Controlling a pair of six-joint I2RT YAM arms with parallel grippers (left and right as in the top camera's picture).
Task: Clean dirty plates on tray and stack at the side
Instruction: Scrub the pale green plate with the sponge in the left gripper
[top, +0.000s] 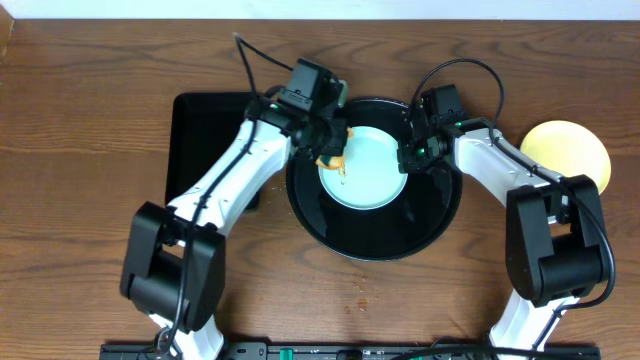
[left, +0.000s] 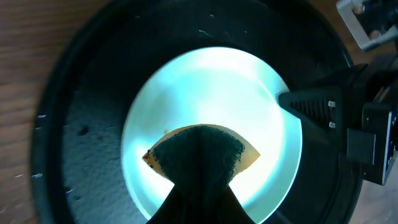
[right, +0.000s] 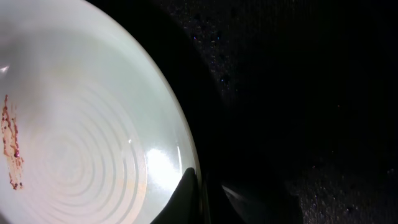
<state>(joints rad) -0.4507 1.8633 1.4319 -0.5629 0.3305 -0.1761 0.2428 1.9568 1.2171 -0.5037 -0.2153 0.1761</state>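
Left fingers (left: 183, 208) clamp the sponge (left: 196, 152), right fingers (right: 189, 199) pinch the plate (top: 365, 170) rim; scrub too hard and it probably slips loose in the tray (top: 430, 225).

plate (top: 365, 172): mint-blue, ringed, red-brown smear (right: 12, 146) | tray (top: 380, 238): black | other plate (top: 567, 152): yellow | sponge (left: 199, 149): dark green, orange

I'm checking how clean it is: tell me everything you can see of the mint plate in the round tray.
The mint plate is small, round, glossy, pale blue-green, with faint concentric rings and a reddish-brown smear. It lies flat, face up, in the round black tray. The left pincer holds a sponge above it; the right pincer clamps its rim.
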